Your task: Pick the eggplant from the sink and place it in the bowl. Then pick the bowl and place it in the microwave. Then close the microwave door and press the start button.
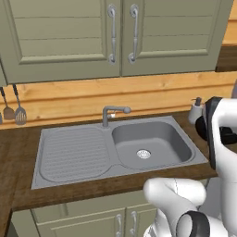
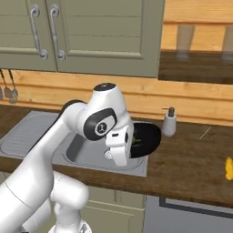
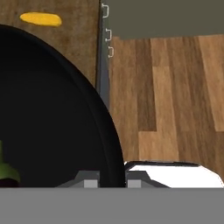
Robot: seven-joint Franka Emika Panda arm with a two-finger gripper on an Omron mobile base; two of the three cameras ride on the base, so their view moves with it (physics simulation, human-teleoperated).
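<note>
I see the bowl, a black round dish, lifted off the counter just right of the sink, with the gripper at its near rim. In the hand view the rim runs down between the two fingertips, so I judge the jaws are closed on that edge, though the tips are mostly cut off and I can't be certain. The eggplant lies inside the bowl; I can see just its green stem end. The basin holds nothing but its drain. I expect the bowl to be stiff and light, but a one-sided rim hold will let it tip, and the glossy eggplant could roll or slide out. I'd keep it level on the way to the microwave.
</note>
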